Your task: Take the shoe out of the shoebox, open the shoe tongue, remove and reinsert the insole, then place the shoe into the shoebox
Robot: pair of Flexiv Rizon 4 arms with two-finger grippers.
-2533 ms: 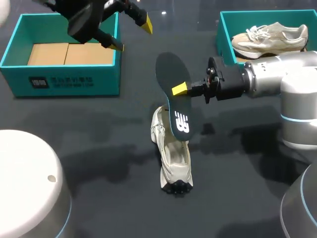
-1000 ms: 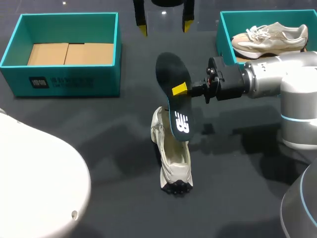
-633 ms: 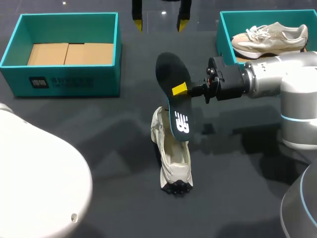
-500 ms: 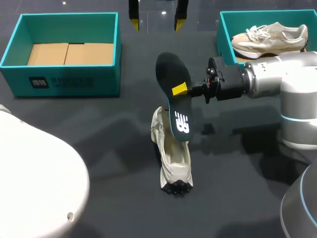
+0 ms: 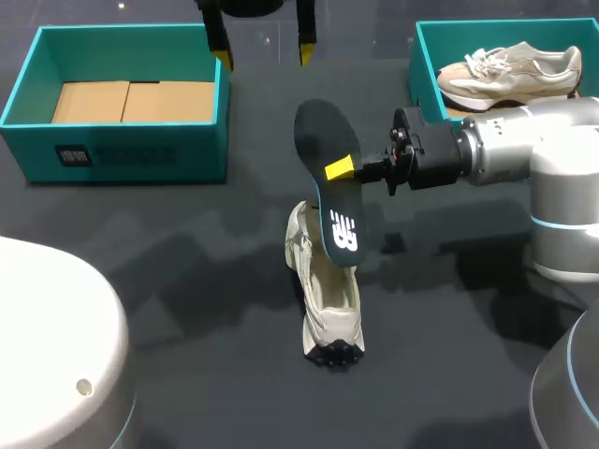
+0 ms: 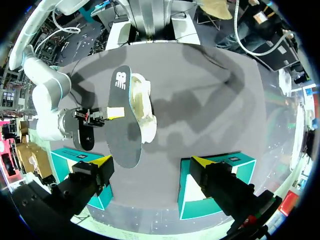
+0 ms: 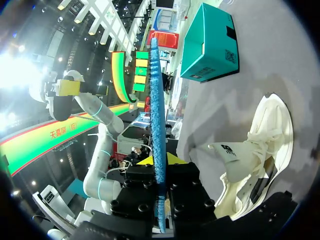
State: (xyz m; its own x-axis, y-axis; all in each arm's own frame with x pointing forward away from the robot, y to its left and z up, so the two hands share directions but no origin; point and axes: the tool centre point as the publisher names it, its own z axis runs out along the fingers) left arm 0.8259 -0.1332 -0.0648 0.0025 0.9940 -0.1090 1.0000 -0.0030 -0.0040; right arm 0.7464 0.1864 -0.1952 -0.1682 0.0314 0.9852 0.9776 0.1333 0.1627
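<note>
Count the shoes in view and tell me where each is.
2. One shoe lies on the table, below the insole held in the right gripper. The other shoe sits in the right shoebox. The left shoebox shows only cardboard; none seems hidden.

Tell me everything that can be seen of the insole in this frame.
The insole is dark, thin and foot-shaped, with a white logo near one end; its edge looks blue in the right wrist view. The right gripper is shut on its middle, holding it tilted over the white shoe, logo end nearest it. Whether it touches the shoe is unclear.
</note>
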